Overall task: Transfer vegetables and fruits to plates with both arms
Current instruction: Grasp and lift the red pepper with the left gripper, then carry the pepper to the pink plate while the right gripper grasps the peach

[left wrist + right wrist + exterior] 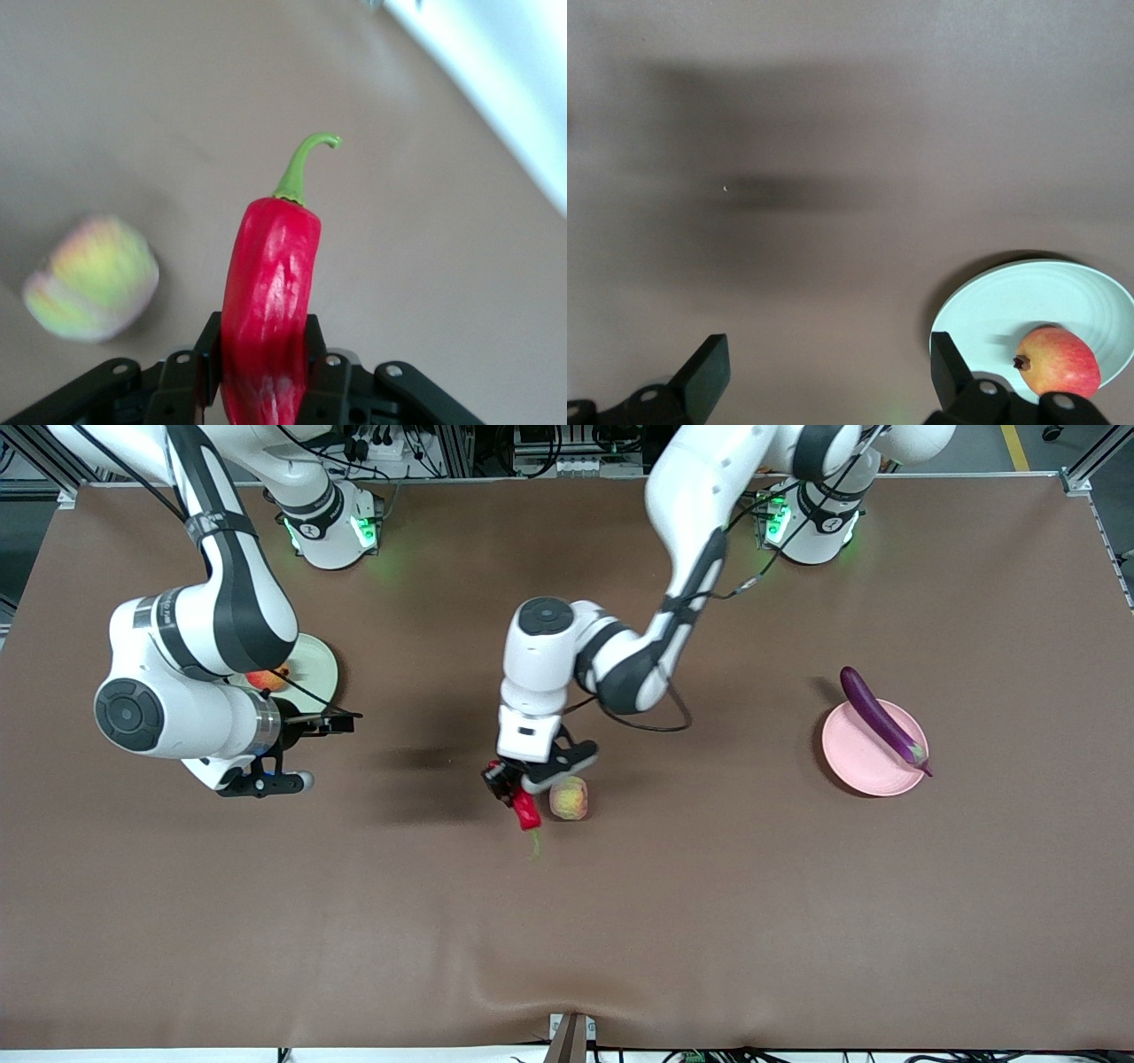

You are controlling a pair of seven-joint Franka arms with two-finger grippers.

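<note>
Left wrist view: chili pepper [270, 292] between left fingers [182, 385]

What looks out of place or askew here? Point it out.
The eggplant lies askew across the pink plate, both ends overhanging the rim. Otherwise tidy: the pomegranate sits on the green plate, and the left gripper holds the chili beside the peach.

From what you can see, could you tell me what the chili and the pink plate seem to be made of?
Chili: probably plastic or wax, since its glossy red skin shows streaky highlights. Pink plate: likely matte plastic or melamine, flat in colour without glare; ceramic remains possible.
</note>
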